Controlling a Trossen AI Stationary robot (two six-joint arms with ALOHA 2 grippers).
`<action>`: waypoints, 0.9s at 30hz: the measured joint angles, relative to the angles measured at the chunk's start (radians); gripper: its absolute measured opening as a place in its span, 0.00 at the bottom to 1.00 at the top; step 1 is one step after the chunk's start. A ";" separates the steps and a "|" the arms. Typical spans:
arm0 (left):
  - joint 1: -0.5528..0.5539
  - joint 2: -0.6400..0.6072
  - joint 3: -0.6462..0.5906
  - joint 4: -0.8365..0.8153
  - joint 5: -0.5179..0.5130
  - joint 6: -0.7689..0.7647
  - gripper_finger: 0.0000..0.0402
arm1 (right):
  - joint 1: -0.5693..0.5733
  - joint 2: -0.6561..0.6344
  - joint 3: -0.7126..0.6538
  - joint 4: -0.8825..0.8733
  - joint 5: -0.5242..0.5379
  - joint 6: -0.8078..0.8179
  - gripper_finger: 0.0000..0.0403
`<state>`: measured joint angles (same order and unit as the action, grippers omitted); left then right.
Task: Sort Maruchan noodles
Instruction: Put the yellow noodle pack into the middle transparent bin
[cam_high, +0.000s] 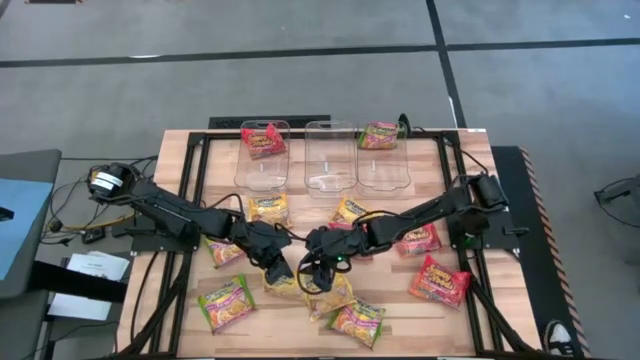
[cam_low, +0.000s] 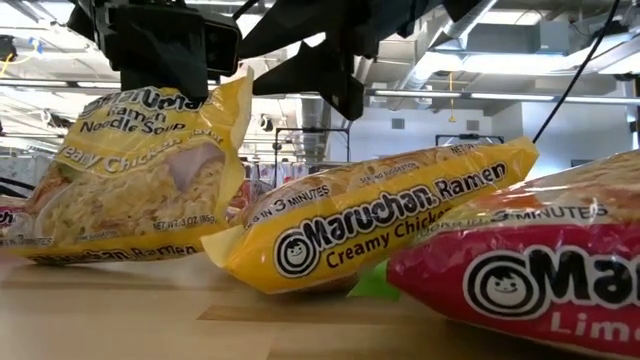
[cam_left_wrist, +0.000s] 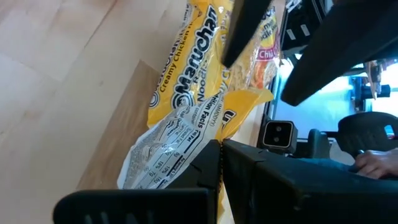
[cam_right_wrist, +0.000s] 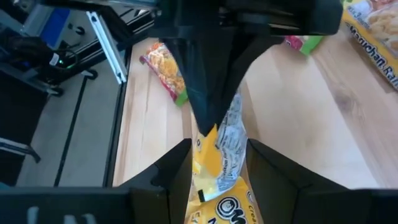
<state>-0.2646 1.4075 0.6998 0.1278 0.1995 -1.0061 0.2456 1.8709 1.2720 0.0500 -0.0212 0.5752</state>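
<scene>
**Maruchan noodles: passing a yellow packet from one gripper to the other**

Maruchan noodles lay scattered over the front half of the table (cam_high: 400, 305), and one yellow packet (cam_left_wrist: 186, 93) was held up with its lower edge on the boards at the front centre, where both arms met. The left gripper (cam_left_wrist: 219, 152) was pressed together on the packet's crimped end seam and held it upright. The right gripper (cam_right_wrist: 217, 149) stood with its fingers spread, near the packet's free upper corner, and was not clamping it.

Judged from this arrangement, the step in hand was a transfer to the right arm.

1. The right fingers needed to close on the flat body of the packet, not on the loose glossy corner, which would probably slip.
2. The left pinch should have been kept until the right grip was firm.
3. The two grippers were very near; a release needed to draw the left fingers straight back along the seam to avoid a knock.
4. Other yellow packets lay close by, so the lift had to clear them.

Three clear bins (cam_high: 330, 180) stood at the back edge. The left bin held a red-orange packet (cam_high: 263, 140), the right bin a green-and-pink packet (cam_high: 378, 135); the middle bin (cam_high: 330, 150) was the likely target
</scene>
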 joint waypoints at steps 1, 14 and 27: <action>0.000 0.000 0.000 0.000 -0.003 0.000 0.00 | -0.001 0.001 0.000 0.001 0.000 0.001 0.44; 0.000 0.000 0.000 -0.004 -0.006 0.000 0.00 | -0.004 0.092 0.005 0.100 -0.062 0.075 0.44; 0.000 0.000 0.000 -0.002 -0.023 0.000 0.00 | 0.004 0.169 0.023 0.109 -0.093 0.136 0.43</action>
<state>-0.2642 1.4075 0.6998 0.1258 0.1763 -1.0058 0.2501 2.0396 1.2949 0.1591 -0.1141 0.7108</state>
